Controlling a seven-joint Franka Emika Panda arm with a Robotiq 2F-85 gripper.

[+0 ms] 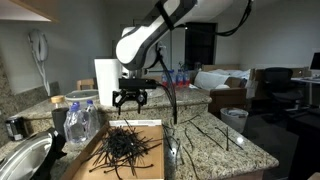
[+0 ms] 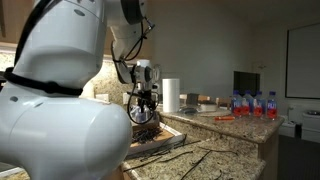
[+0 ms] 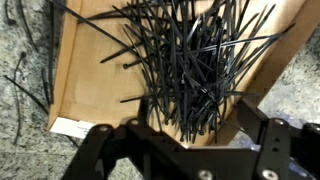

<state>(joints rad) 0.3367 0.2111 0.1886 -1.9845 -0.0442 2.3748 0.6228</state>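
A loose heap of black zip ties (image 3: 190, 60) lies in a tan cardboard tray (image 3: 95, 85) on the granite counter. In the wrist view my gripper (image 3: 185, 138) hangs right above the near edge of the heap, its two dark fingers (image 3: 268, 140) spread wide apart with nothing clamped between them. In both exterior views the gripper (image 1: 130, 100) (image 2: 143, 103) points straight down, a little above the pile of ties (image 1: 125, 148). The jaws stand open and no tie visibly hangs from them.
Stray zip ties (image 1: 215, 135) (image 3: 20, 80) lie on the counter beside the tray. A clear water bottle (image 1: 80, 120) stands next to the tray, near a metal lid (image 1: 20, 160). Behind the arm stands a paper towel roll (image 1: 105, 78) (image 2: 170, 95). Several bottles (image 2: 255, 103) sit far off.
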